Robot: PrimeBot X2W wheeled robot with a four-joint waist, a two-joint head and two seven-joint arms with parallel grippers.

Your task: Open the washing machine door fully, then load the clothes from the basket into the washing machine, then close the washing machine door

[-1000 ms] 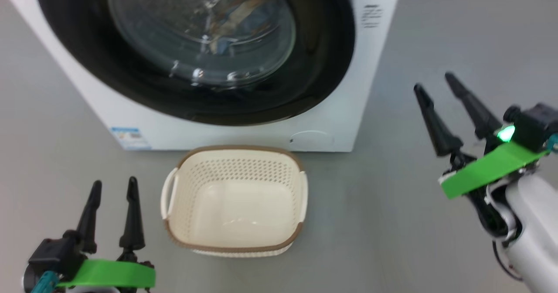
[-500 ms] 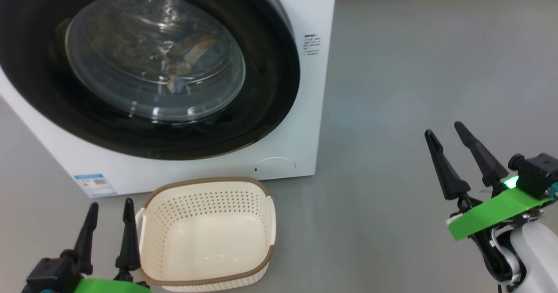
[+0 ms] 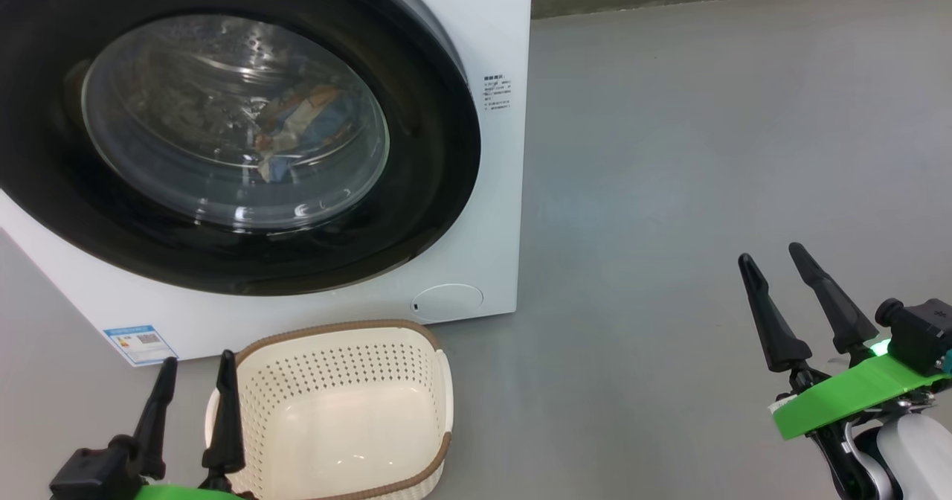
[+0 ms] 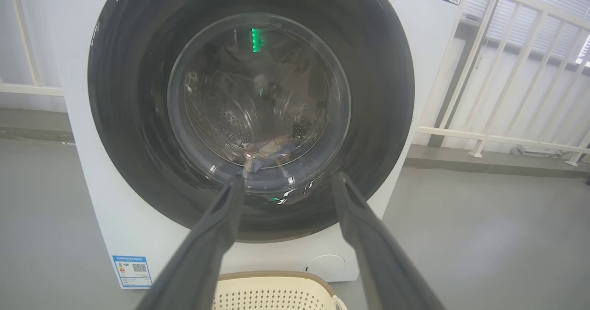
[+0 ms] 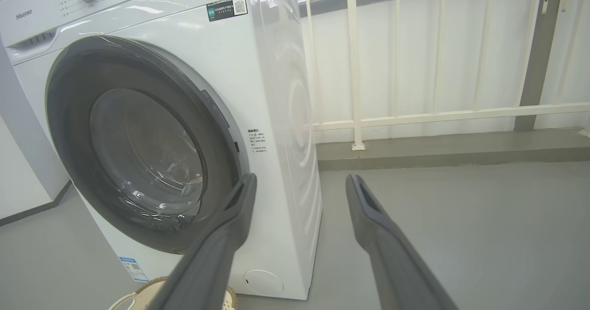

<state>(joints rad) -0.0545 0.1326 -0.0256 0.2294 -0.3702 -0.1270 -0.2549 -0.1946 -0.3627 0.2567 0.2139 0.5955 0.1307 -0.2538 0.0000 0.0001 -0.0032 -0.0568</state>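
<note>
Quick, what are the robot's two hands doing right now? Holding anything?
Left hand: open, holding nothing.
Right hand: open, holding nothing.

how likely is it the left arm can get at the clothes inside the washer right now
Probably not: the washing machine door looks shut, its glass standing between the left end effector and the clothes inside.

Hisense brand, on the washing machine [image 5: 276, 98] panel
</note>
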